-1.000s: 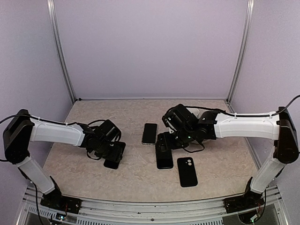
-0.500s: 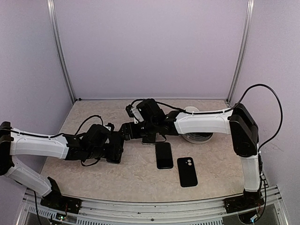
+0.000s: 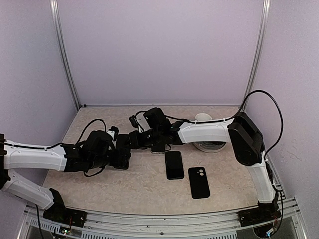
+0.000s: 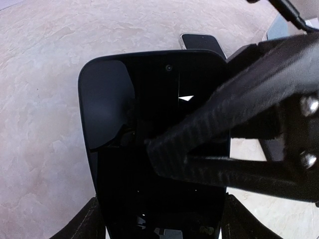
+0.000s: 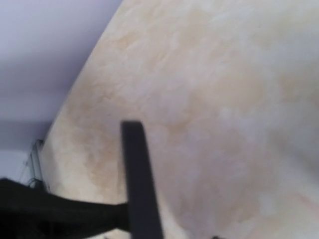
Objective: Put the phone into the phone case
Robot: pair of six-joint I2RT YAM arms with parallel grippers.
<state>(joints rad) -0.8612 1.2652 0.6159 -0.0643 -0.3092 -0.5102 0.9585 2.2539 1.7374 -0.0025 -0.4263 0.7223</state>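
Phone (image 4: pixel 124 99) sits clamped in left pincer (image 4: pixel 162 215), gripped by its long edges at the near end, long axis running out from the wrist toward right pincer (image 3: pixel 135 139) — one of that pincer's fingers (image 4: pixel 209 124) lies across the glass; wide or narrow, cannot tell. Case (image 3: pixel 199 182) lies flat on surface (image 3: pixel 99 184), well apart, off to the right and nearer the bases, long axis near-to-far — both pincers look about equally far from it. Count: one held phone, one silver-edged phone (image 4: pixel 198 42), one dark slab (image 3: pixel 174 164), one case, two pincers.
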